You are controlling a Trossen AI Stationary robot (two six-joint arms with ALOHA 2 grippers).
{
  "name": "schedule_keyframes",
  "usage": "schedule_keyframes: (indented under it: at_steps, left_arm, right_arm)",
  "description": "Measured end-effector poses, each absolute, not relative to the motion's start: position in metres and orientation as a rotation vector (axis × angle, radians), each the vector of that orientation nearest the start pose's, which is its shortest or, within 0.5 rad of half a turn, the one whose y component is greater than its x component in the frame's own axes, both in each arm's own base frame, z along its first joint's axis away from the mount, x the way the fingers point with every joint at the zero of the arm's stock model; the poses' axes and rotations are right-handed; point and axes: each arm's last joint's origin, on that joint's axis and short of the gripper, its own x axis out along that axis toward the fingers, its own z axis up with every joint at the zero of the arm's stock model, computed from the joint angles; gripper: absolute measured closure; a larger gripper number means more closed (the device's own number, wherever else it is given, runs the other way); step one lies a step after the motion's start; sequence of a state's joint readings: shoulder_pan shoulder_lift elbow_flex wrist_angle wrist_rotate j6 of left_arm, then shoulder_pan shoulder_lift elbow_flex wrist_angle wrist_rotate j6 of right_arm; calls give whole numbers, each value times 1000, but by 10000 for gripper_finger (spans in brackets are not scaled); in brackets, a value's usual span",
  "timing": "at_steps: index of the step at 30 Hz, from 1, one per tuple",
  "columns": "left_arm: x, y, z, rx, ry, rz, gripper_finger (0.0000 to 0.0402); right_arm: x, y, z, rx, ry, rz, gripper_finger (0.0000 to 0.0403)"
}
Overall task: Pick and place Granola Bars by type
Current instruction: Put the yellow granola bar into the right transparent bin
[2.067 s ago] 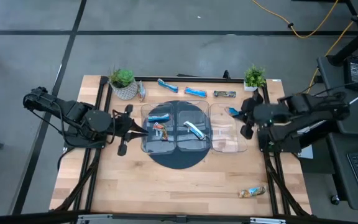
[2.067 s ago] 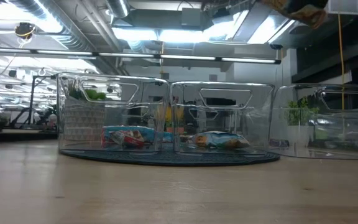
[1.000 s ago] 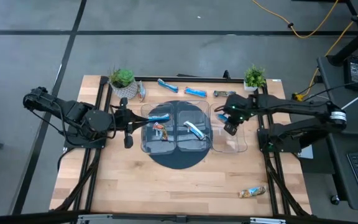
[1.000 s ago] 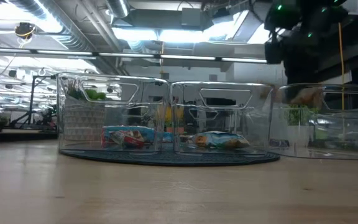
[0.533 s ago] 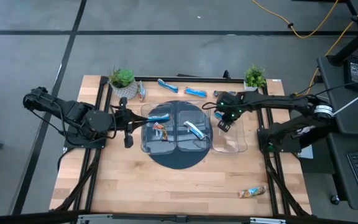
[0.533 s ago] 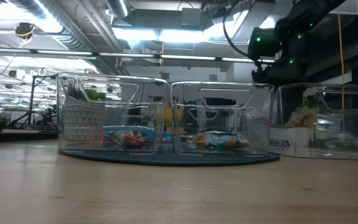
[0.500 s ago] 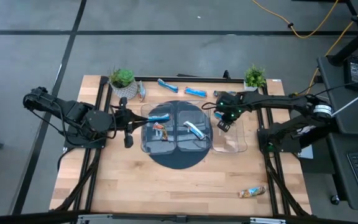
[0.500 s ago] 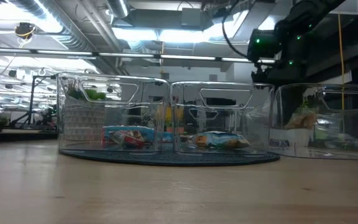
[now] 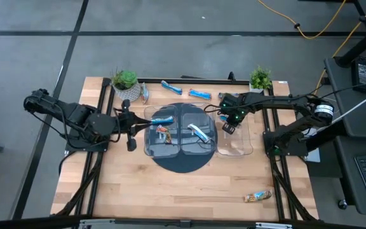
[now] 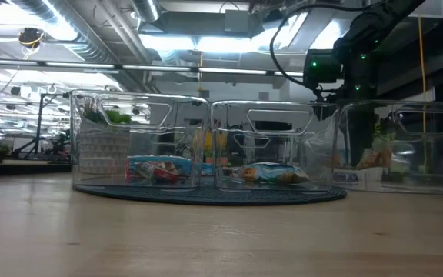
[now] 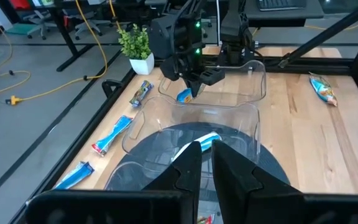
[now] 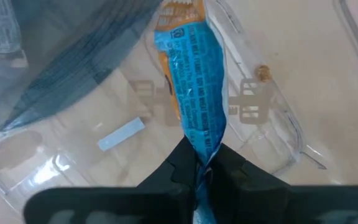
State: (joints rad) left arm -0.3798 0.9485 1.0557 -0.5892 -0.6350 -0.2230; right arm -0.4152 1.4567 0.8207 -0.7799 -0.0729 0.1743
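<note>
My right arm reaches in from the right edge of the table toward the middle, its wrist bent down so the right gripper (image 9: pixel 228 123) points at the table, and its fingers (image 12: pixel 182 163) are pinched tight on the end of a blue granola bar (image 12: pixel 194 98) that hangs from them. My left arm is held up high at the left side of the table, stretched level toward the centre. The left gripper (image 9: pixel 134 124) has its two fingers (image 11: pixel 188 163) drawn close together with only a thin slit between them, holding nothing.

blue granola bar wrapper (image 12: pixel 194 93) print too blurred, no readable text
</note>
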Motion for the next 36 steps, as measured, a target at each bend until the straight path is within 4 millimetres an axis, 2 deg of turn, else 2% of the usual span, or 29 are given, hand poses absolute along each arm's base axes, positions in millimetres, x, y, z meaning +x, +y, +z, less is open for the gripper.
schedule_keyframes:
  at_steps: [17,20,26,29,36]
  left_arm:
    - [178,-53,360,23,401,297,370]
    - [178,-52,360,24,408,298,370]
    - [178,-52,359,27,410,298,371]
    - [177,-52,359,31,415,298,371]
    - [177,-52,358,35,422,298,370]
  right_arm:
    - [218,-93,173,503,1354,-386,364]
    - [219,-93,173,503,1353,-385,342]
    - [217,-92,177,529,1333,-384,260]
    - [216,-88,182,548,1309,-366,231]
    - [208,-62,214,470,1179,-300,225]
